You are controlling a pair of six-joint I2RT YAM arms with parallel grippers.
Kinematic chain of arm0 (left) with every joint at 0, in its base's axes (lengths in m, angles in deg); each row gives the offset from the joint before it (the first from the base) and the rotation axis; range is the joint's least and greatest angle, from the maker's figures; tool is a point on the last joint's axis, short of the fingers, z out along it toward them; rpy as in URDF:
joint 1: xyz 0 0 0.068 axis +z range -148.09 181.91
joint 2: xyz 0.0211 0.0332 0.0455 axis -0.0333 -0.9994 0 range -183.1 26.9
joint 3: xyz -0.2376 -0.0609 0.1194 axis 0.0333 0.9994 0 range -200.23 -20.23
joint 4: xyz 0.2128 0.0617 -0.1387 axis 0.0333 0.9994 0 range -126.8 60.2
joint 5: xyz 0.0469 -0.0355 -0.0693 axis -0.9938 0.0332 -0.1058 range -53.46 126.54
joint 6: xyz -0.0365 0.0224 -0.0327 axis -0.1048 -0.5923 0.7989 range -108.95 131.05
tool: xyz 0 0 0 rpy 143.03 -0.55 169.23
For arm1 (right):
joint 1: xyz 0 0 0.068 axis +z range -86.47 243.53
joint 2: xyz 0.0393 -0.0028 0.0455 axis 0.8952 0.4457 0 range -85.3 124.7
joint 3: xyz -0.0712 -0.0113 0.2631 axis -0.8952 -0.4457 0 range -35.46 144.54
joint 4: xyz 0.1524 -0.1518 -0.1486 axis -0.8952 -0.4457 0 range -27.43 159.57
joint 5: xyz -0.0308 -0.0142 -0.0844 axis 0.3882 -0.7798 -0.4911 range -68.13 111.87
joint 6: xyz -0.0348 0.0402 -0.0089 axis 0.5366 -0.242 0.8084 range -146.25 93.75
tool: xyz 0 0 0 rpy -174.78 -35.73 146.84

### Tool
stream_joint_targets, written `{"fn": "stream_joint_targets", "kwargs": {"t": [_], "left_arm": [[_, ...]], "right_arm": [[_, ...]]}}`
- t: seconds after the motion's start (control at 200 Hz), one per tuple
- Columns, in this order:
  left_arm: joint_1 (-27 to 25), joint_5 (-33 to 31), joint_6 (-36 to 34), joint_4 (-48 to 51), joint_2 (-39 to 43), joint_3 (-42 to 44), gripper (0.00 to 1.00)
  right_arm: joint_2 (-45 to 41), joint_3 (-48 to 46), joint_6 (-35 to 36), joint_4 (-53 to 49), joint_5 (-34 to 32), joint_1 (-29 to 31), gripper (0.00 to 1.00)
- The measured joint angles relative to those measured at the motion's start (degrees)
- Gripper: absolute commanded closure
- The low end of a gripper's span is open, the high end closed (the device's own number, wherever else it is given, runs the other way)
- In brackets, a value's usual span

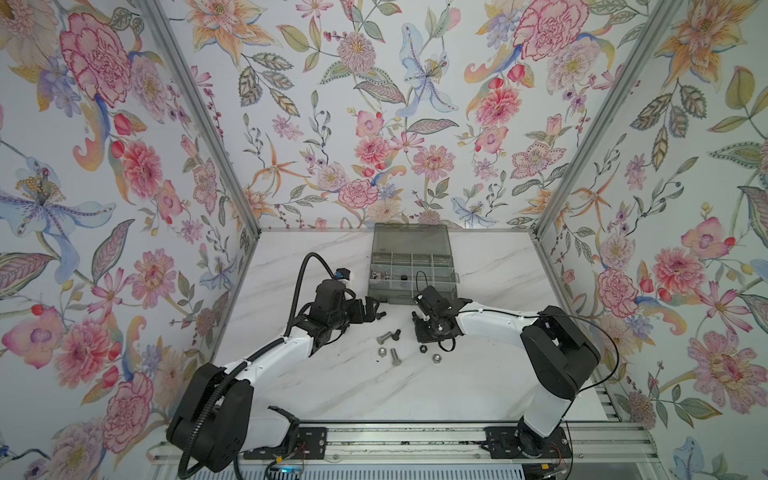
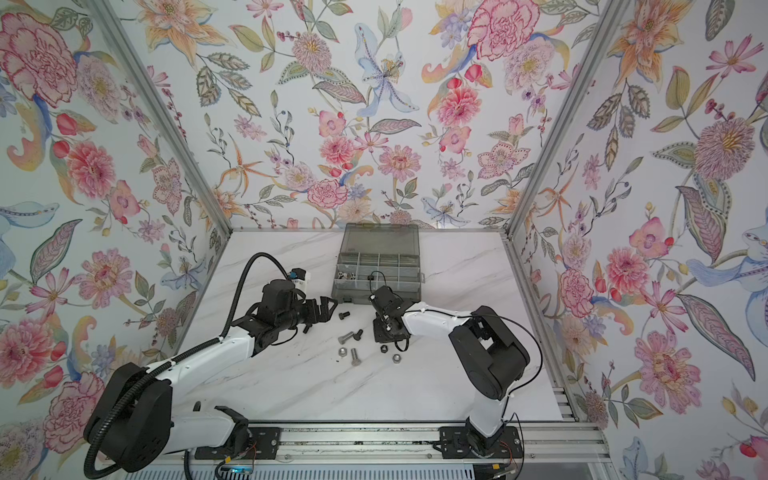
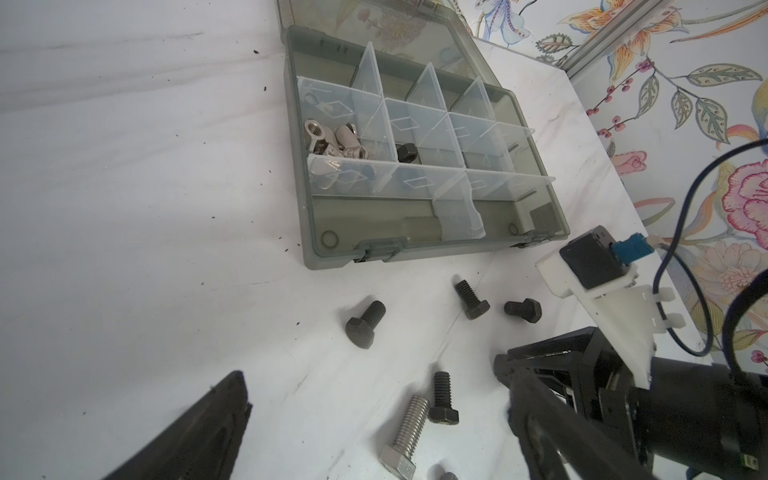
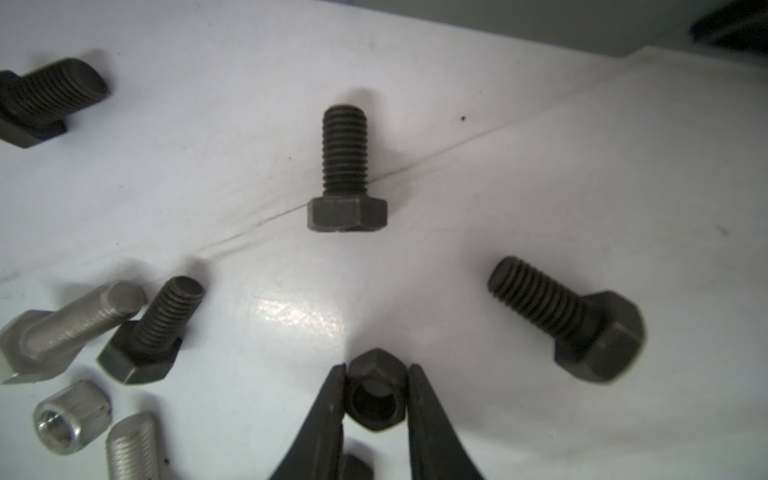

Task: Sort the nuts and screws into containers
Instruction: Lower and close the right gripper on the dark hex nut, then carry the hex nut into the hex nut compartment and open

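Fingers of the right hand are clenched against opposite flats of a black nut, whose bore is turned toward the wrist camera; whether the nut is resting on the bench or raised off it cannot be told. Four black screws are laid on their sides around the grasped nut: one directly ahead, one to the side, one touching a silver screw, and one at the frame edge. A silver nut is laid just beside the silver screw. The left hand is released, with its jaws spread wide and nothing held between them, and is positioned near the loose hardware, in front of the organizer box. The box is set at the back of the bench with its lid folded open. Several silver nuts are collected in one cell, and a single dark nut is placed in the neighbouring cell. The remaining visible cells are seen without contents.
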Motion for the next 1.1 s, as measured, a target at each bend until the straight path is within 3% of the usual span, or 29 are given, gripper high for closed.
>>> {"fn": "stream_joint_targets", "kwargs": {"t": [0.155,0.375,0.58,0.801,1.101], "left_arm": [[0.0,0.02,-0.17,0.02,-0.46,0.0,0.01],[0.0,0.0,-0.17,0.22,-0.61,0.0,0.01],[0.0,0.0,-0.17,0.22,-0.63,0.0,0.01],[0.0,0.02,-0.2,0.2,-0.9,0.0,0.01],[0.0,0.0,-0.17,0.17,-0.9,0.0,0.01]], "right_arm": [[0.04,0.11,0.68,-0.04,-0.26,0.0,0.92],[-0.22,0.13,3.69,0.02,0.09,0.0,1.0],[-3.43,0.92,7.89,-0.28,0.85,-0.07,1.0],[-4.66,8.55,11.82,0.02,1.14,-1.29,1.0],[4.72,24.85,16.5,0.85,-0.22,-5.09,1.0]]}}
